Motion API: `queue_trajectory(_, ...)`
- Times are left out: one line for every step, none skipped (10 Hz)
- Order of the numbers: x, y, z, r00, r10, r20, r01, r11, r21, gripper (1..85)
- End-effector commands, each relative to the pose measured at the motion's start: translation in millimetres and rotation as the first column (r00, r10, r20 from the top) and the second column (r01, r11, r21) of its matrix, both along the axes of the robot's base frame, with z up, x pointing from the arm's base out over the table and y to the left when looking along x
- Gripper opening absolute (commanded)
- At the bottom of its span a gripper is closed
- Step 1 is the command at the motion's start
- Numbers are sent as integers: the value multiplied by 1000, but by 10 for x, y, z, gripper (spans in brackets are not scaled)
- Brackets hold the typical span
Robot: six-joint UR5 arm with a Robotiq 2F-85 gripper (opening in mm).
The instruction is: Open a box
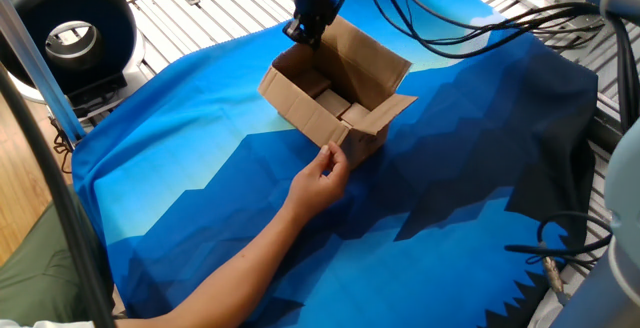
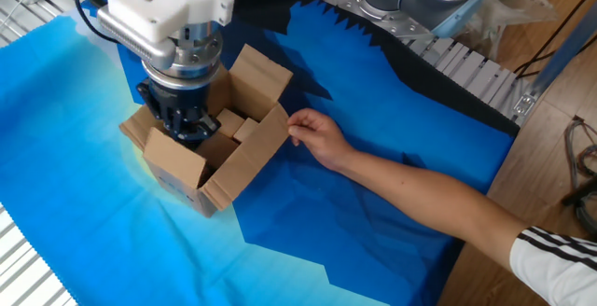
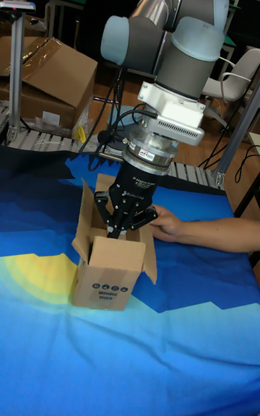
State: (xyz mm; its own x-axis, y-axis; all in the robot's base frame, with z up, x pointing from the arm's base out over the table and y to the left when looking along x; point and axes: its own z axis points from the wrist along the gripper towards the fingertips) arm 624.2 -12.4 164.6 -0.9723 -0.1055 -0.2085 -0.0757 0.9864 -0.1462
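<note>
At upper centre of the frame, the box (image 1: 338,93) is seen on a blue cloth (image 1: 200,188), flaps open. The gripper (image 3: 121,230) is poised above its mouth, closed, nothing held. A hand (image 1: 320,183) holds one flap by its edge.

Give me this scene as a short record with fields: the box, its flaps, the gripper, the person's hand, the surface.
box: brown cardboard box, upright on the cloth
flaps: folded outward, top open
gripper: gripper at the box's opening; shut
hand: person's hand touching one flap's edge
surface: blue cloth over the table
</note>
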Motion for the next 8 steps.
queue_trajectory(-90, 136, 30, 998, -58, -16, 59, 996, 72, 13)
queue_trajectory(-93, 156, 28, 997, -73, -17, 74, 994, 83, 13)
queue_trajectory(-73, 195, 30, 996, -89, -10, 89, 991, 102, 13)
queue_trajectory(-34, 219, 38, 995, -98, 5, 97, 989, 115, 13)
queue_trajectory(4, 146, 50, 996, -87, 22, 84, 993, 85, 13)
queue_trajectory(4, 134, 51, 996, -85, 23, 83, 993, 80, 13)
queue_trajectory(0, 138, 50, 996, -87, 21, 85, 993, 82, 13)
queue_trajectory(24, 157, 55, 995, -91, 30, 87, 992, 92, 13)
